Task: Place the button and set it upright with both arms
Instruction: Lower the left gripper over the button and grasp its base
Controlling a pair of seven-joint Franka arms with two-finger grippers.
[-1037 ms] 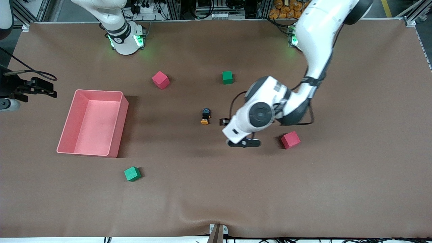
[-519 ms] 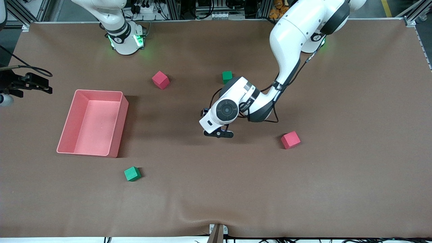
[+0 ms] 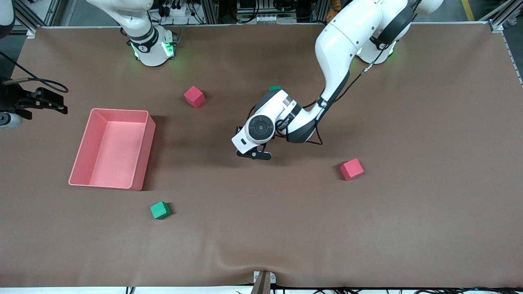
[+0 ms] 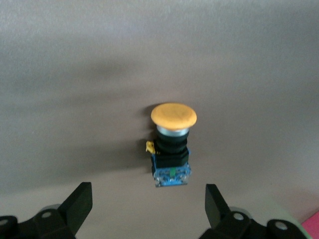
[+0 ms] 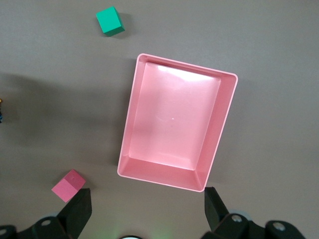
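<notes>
The button [image 4: 172, 144] lies on its side on the brown table mat, with its orange cap, black body and bluish end in the left wrist view. In the front view it is hidden under the left arm's wrist. My left gripper [image 4: 148, 199] is open and empty, hovering over the mat just off the button's bluish end; it also shows in the front view [image 3: 254, 155]. My right gripper [image 5: 147, 199] is open and empty, held high over the mat beside the pink bin [image 5: 227, 124], and waits at the front view's edge [image 3: 45, 102].
The pink bin [image 3: 143, 155] stands toward the right arm's end. A red cube [image 3: 194, 96] and a half-hidden green cube [image 3: 275, 87] lie near the bases. Another red cube [image 3: 352, 169] and a green cube [image 3: 159, 210] lie nearer the front camera.
My left arm has swung toward the right arm's end and come over the button, which its wrist now hides in the front view. The right gripper has barely shifted.
</notes>
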